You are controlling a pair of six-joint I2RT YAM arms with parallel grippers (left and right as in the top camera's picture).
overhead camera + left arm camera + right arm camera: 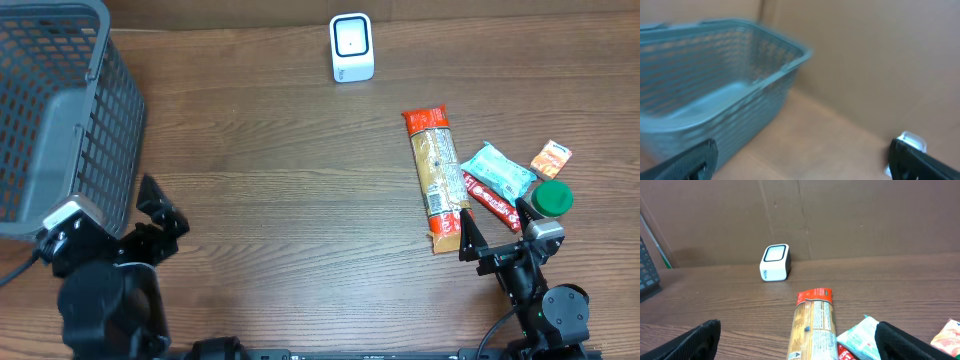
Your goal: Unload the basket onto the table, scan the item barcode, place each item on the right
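Black fingers on the right gripper (497, 228) stand wide apart and hold nothing. It is held well above the near edge of the table (280, 200), on the right side. Just in front of it lies the long pasta bag (437, 175), flat on the brown wood, with red ends and a tan middle. From the right wrist camera, the bag's far end shows between the two open fingers, and the bag points away toward the back. No finger touches it. Right beside the bag, on its right, lies a thin red bar (490, 198), and next to that is a light blue packet (500, 170). A round green lid (552, 198) sits close to the gripper's right finger, and a small orange packet (551, 158) lies just behind the lid. The white scanner (351, 47) stands far back near the brown wall, well apart from the bag and a bit to its left. It has a dark square ring on its face. The left gripper (160, 215) is on the other side of the table, near the front left. Its black fingers are spread wide too, and nothing is in them. A big grey basket (60, 110) stands right beside it, at the back left. The left wrist camera is blurry, but it shows the basket's mesh wall and rim.
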